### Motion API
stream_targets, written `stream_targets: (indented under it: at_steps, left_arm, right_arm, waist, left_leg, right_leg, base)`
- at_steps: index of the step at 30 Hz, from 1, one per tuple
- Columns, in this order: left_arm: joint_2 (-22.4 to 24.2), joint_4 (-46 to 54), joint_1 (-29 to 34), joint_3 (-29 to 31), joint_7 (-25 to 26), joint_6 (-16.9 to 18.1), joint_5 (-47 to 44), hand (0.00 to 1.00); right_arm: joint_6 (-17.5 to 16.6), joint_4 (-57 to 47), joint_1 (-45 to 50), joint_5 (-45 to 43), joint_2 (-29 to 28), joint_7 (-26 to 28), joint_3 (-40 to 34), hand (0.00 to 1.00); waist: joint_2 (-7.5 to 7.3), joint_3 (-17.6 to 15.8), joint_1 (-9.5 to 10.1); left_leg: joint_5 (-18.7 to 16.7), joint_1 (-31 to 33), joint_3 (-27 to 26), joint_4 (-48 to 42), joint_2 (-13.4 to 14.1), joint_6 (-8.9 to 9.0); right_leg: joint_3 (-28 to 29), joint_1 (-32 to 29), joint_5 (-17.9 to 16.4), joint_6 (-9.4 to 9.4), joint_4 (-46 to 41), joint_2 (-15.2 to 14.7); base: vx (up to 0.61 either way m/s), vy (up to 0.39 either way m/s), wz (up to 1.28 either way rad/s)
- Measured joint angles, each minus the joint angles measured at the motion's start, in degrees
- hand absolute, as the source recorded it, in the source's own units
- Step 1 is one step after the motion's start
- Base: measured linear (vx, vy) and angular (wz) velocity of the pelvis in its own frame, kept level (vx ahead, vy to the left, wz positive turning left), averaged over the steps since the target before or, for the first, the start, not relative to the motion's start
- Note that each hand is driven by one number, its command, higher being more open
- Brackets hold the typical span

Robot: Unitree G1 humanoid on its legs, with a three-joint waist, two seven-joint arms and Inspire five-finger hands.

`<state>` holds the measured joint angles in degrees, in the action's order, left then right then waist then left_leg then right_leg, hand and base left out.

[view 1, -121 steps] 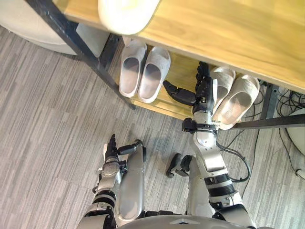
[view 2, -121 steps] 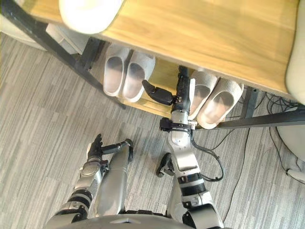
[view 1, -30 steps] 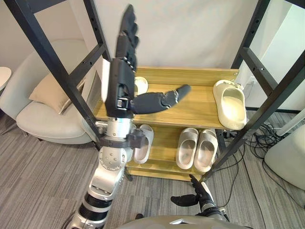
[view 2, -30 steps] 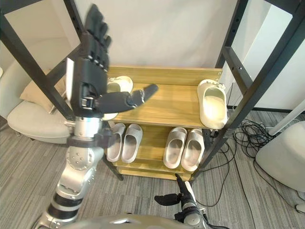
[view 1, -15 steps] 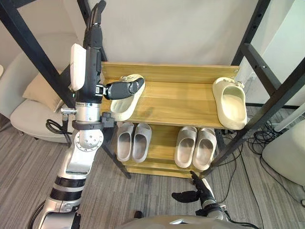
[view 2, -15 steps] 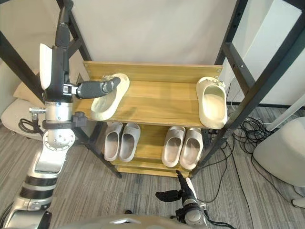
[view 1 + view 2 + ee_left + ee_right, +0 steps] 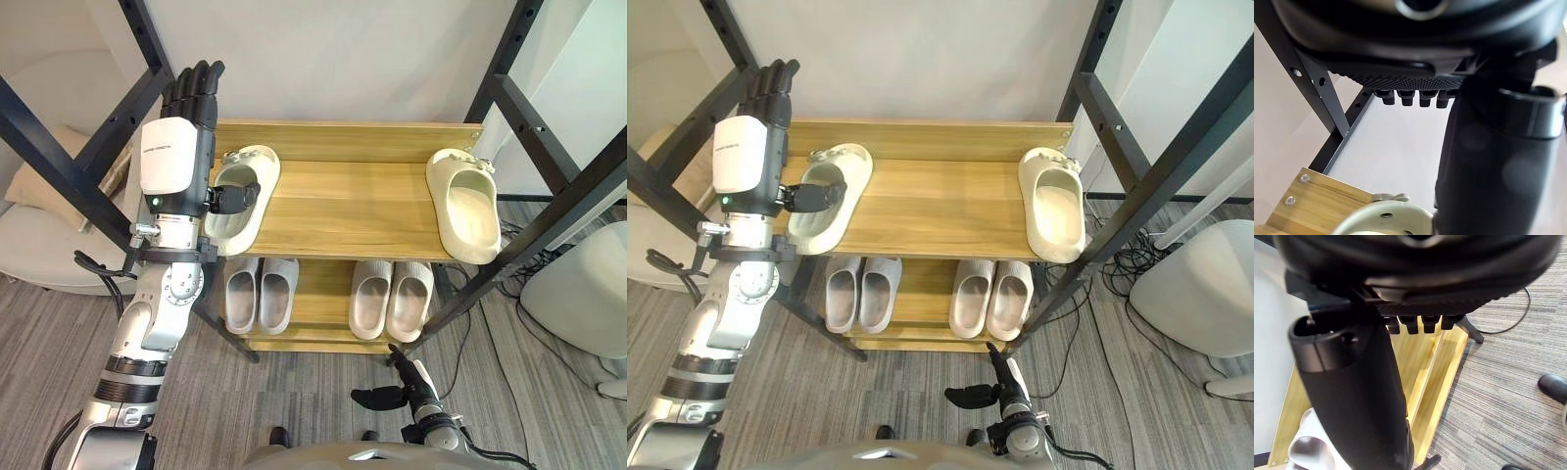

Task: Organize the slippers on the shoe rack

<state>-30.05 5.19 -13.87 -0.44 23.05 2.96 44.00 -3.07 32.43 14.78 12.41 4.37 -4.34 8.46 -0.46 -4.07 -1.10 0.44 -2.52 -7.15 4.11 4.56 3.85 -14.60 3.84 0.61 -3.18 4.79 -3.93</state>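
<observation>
You held the left hand (image 7: 176, 152) open, fingers straight, thumb across the cream slipper (image 7: 253, 164) beside its palm; the right hand (image 7: 394, 396) hung open below.

A plain white wall (image 7: 343, 59) closes the back of the room above a floor (image 7: 245, 392) of grey, streaked carpet. A pale armchair (image 7: 44, 250) sits at the left edge, a white rounded seat (image 7: 578, 294) at the right.
</observation>
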Motion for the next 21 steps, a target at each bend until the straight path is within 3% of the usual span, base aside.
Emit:
stream_targets:
  at_steps: [3,10,21]
  left_arm:
    - [0.0,0.0,-0.6,0.55,0.71,0.04,3.11,1.0]
    - [0.0,-2.22,-1.08,3.32,0.75,-3.5,5.57,1.0]
    - [0.0,-2.21,-0.82,3.67,0.75,-3.52,6.27,1.0]
  right_arm:
    - [-0.06,-0.13,-0.09,0.0,0.0,-0.01,0.01,1.0]
    - [-0.08,-0.13,0.02,0.01,-0.16,-0.05,-0.03,1.0]
    - [-0.08,-0.12,-0.03,0.02,-0.37,-0.06,0.06,1.0]
  waist:
    - [-0.02,0.0,0.05]
    - [-0.32,-0.19,-0.47]
    - [-0.31,-0.21,-0.38]
  left_leg:
    - [-0.01,0.73,-0.18,-0.1,0.0,-0.01]
    - [-0.09,0.82,-0.35,-0.23,0.0,-0.12]
    - [-0.24,0.81,-0.07,-0.45,-0.02,-0.32]
  right_leg:
    - [0.22,-0.83,0.07,-0.04,-0.02,0.01]
    - [0.95,-1.02,0.09,-0.04,-0.04,-0.02]
    - [0.82,-0.98,-0.02,0.06,-0.44,-0.1]
  base:
    - [0.01,0.012,-0.07]
    - [0.02,0.004,-0.05]
    - [0.0,0.0,0.0]
